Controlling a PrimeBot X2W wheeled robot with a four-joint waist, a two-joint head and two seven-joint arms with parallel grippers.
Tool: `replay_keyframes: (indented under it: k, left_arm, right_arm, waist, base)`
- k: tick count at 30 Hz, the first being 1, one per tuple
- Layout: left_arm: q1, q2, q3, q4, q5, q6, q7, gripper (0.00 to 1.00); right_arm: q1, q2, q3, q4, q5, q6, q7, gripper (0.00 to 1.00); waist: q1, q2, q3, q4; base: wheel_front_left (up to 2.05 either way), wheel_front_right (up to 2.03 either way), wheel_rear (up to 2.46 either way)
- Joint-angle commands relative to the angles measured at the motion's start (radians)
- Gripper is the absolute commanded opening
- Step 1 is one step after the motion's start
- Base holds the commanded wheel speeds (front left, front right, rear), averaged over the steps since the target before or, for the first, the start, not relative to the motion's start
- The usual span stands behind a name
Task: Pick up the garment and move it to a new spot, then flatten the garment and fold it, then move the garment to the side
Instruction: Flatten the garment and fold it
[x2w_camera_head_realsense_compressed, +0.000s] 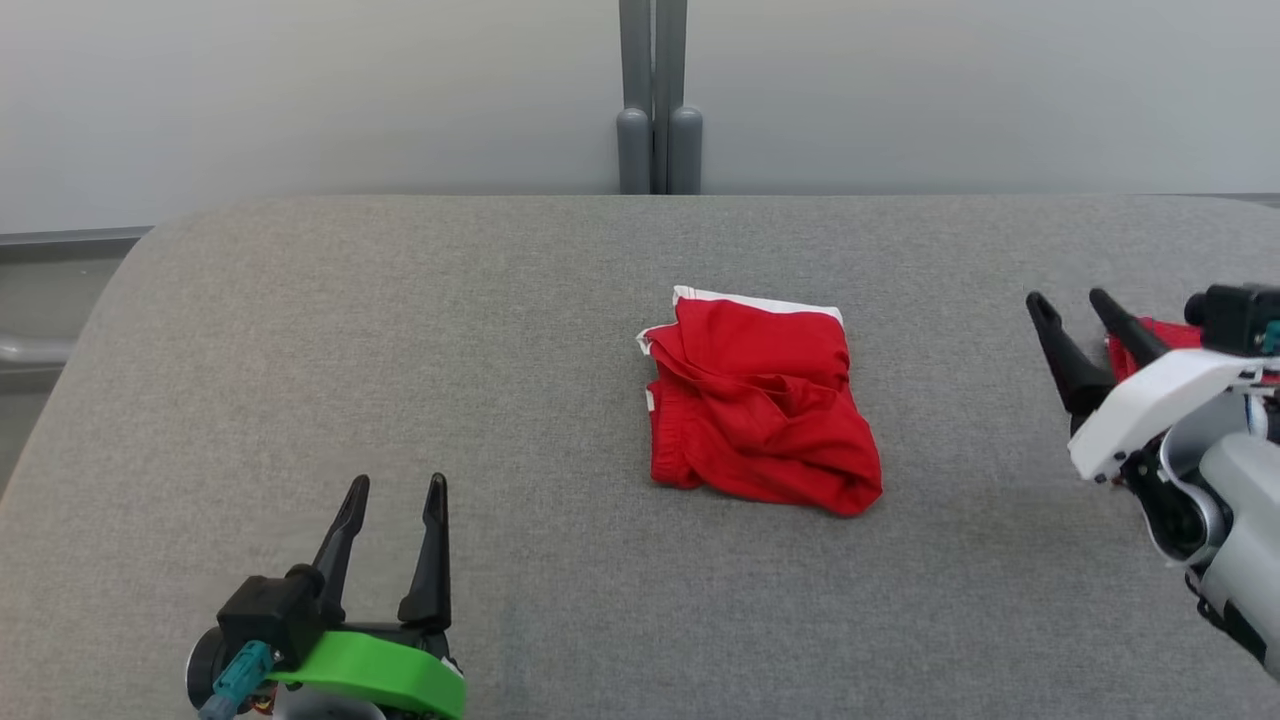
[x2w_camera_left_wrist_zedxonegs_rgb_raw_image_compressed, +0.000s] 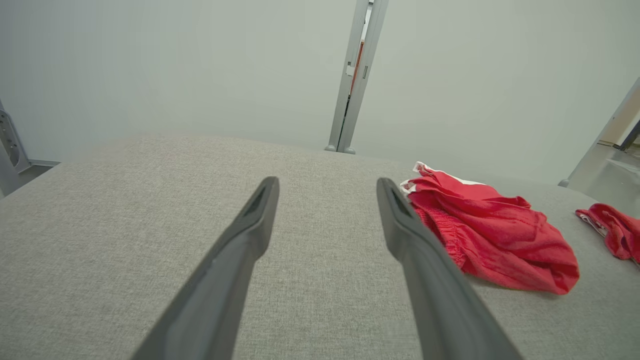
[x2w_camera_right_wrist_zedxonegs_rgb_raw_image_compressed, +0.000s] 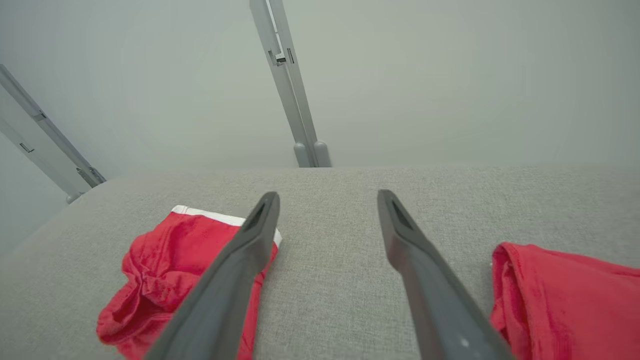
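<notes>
The right gripper (x2w_camera_head_realsense_compressed: 1068, 300) hangs open and empty at the surface's (x2w_camera_head_realsense_compressed: 300, 300) right edge, beside a second red cloth (x2w_camera_right_wrist_zedxonegs_rgb_raw_image_compressed: 565, 300). The left gripper (x2w_camera_head_realsense_compressed: 397, 484) is open near the front edge. The garment (x2w_camera_head_realsense_compressed: 760, 410) lies bunched mid-surface, so flattening, folding and setting aside look undone.

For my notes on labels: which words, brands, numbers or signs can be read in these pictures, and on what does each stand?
None can be read: the red garment, the grey fabric surface, the left gripper and the right gripper bear no legible text.
</notes>
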Motion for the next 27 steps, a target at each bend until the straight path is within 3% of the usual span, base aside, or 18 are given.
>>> replay_keyframes:
  k: [1,6,7,8,9,10,19,27]
  left_arm:
    - [0.006,-0.005,0.001,0.000,0.008,-0.006,-0.003,1.00]
    - [-0.029,-0.014,-0.009,0.008,0.022,-0.022,-0.003,1.00]
    - [-0.037,-0.017,-0.010,0.011,0.025,-0.023,-0.003,1.00]
    - [-0.041,-0.018,-0.009,0.013,0.027,-0.025,-0.003,1.00]
    - [-0.049,-0.022,-0.009,0.016,0.030,-0.029,-0.003,1.00]
    - [-0.054,-0.025,-0.006,0.017,0.030,-0.028,-0.003,1.00]
    - [-0.092,-0.054,0.005,0.040,0.044,-0.050,-0.003,1.00]
    - [-0.066,-0.068,0.040,0.059,0.056,-0.062,-0.003,1.00]
  right_arm:
    - [0.022,0.021,-0.025,0.002,-0.020,0.000,-0.002,1.00]
    - [0.024,0.073,-0.045,0.042,-0.063,0.000,0.003,1.00]
    - [0.004,0.083,-0.041,0.056,-0.069,0.000,0.013,0.93]
    - [-0.012,0.093,-0.035,0.070,-0.073,0.000,0.025,0.62]
    - [-0.032,0.103,-0.029,0.089,-0.081,0.000,0.040,0.19]
    - [-0.045,0.117,-0.024,0.106,-0.079,0.000,0.056,0.00]
    - [-0.133,0.170,0.054,0.264,-0.057,0.000,0.210,0.00]
    - [-0.057,0.212,0.115,0.188,0.034,0.000,0.240,0.00]
  waist:
    - [0.0001,-0.0001,0.007,0.001]
    - [0.0001,-0.0001,0.051,0.046]
    - [0.0001,-0.0001,0.063,0.060]
    - [0.0001,-0.0001,0.073,0.070]
    - [0.0001,-0.0001,0.087,0.085]
    - [0.0001,-0.0001,0.097,0.095]
    - [0.0001,-0.0001,0.170,0.203]
    - [0.0001,-0.0001,0.146,0.215]
  base:
    - [0.00,0.00,0.00]
    - [0.00,0.00,0.00]
    - [0.00,0.00,0.00]
    - [0.00,0.00,0.00]
    - [0.00,0.00,0.00]
    - [0.00,0.00,0.00]
    - [0.00,0.00,0.00]
    - [0.00,0.00,0.00]
